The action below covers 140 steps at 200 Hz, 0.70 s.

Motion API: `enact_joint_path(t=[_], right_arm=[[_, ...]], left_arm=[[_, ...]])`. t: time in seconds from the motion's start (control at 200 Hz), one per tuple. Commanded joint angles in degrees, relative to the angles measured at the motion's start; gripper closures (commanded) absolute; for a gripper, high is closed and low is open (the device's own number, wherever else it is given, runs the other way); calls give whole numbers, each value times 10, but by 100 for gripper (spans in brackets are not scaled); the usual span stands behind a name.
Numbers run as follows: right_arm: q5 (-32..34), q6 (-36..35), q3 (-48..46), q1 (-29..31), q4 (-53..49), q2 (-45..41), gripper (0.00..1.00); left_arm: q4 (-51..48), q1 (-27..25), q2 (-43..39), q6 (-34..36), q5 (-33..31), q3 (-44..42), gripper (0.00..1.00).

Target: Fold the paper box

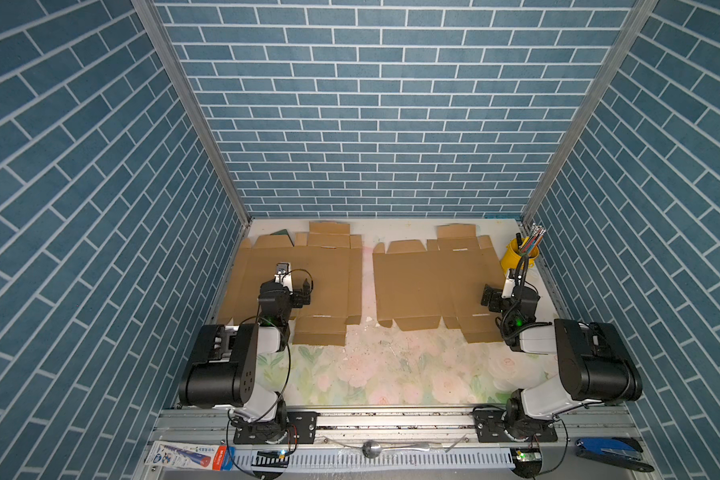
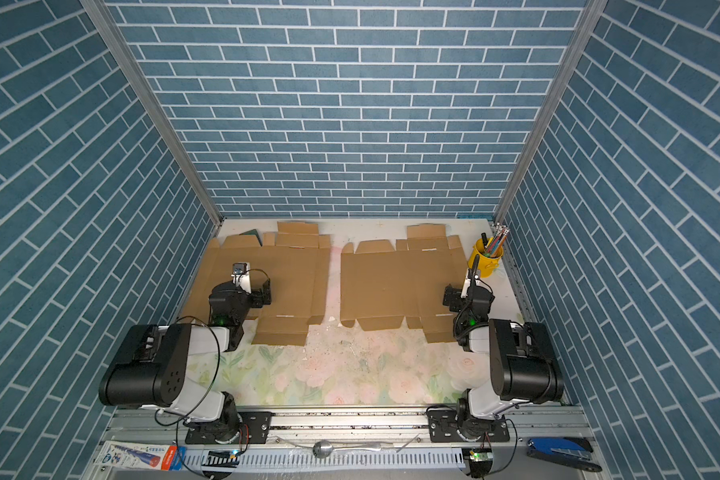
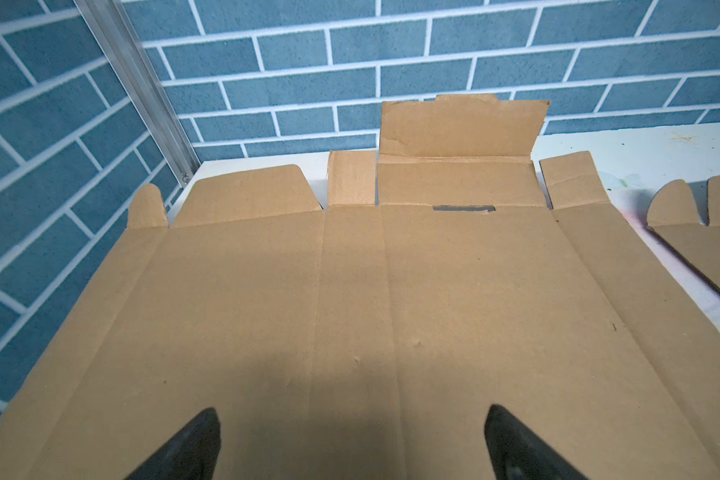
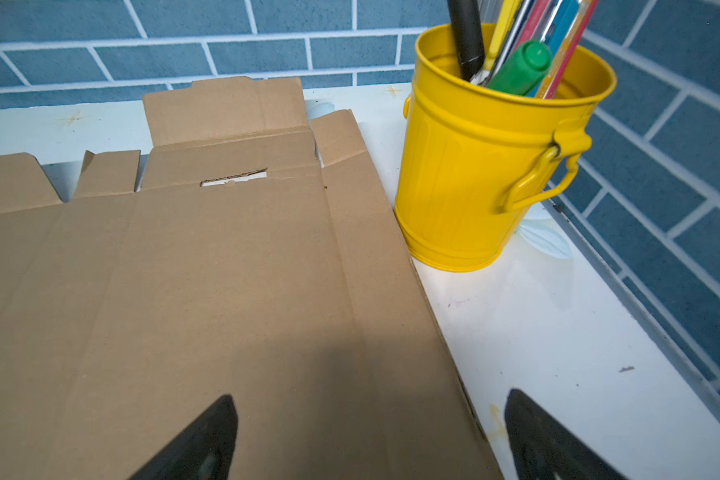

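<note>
Closest to me, at 6 o'clock on the front rail, a spoon (image 1: pixel 370 449) lay by itself. Past that was the flowery table (image 1: pixel 391 374).

My left gripper (image 3: pixel 352 415) was spread wide with nothing in it, both fingers over the left cardboard box (image 1: pixel 321 282). My right gripper (image 4: pixel 371 397) was just as wide and just as empty. One finger was over the right cardboard box (image 1: pixel 425 286) and the other over bare table, so it straddled that box's outer edge.

Both boxes were completely flat and unfolded, side by side with a strip of table between them, the left one around 11 o'clock and the right one around 1. Only their far flaps tipped up a bit.

Further back, at 2 o'clock, a yellow bucket (image 4: pixel 474 174) full of pens stood right against the right box's edge. Honestly couldn't tell if they touched.
</note>
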Motion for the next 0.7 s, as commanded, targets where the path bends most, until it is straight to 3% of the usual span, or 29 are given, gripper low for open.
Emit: enact_joint_path(t=[0.0, 0.105, 0.235, 0.28, 0.325, 0.365, 0.395, 0.48, 0.54, 0.585, 0.695], right_arm=[[56, -15, 45, 20, -92, -75, 1], [124, 36, 81, 38, -213, -136, 1], [211, 150, 194, 72, -501, -199, 1], [178, 174, 224, 75, -557, -206, 1], [140, 250, 242, 74, -600, -208, 1], [19, 276, 244, 57, -596, -209, 2], [-66, 287, 238, 47, -577, -208, 8], [-128, 342, 241, 77, -568, -189, 23], [-96, 356, 274, 127, -613, -162, 24], [-80, 372, 301, 167, -636, -135, 25], [-99, 433, 325, 248, -609, -78, 27]], left_arm=[[-44, -19, -86, -3, -68, -11, 0], [-141, -55, -163, -42, -169, -5, 0], [-312, -94, -255, -76, -236, 41, 1], [-378, -103, -276, -95, -259, 67, 1], [-437, -104, -289, -122, -264, 94, 1], [-489, -103, -294, -156, -263, 121, 0], [-530, -103, -297, -188, -259, 143, 0], [-625, -97, -297, -270, -224, 201, 0], [-615, -73, -295, -259, -104, 212, 1], [-607, -60, -285, -247, -22, 218, 9], [-656, -64, -231, -252, 50, 263, 24]])
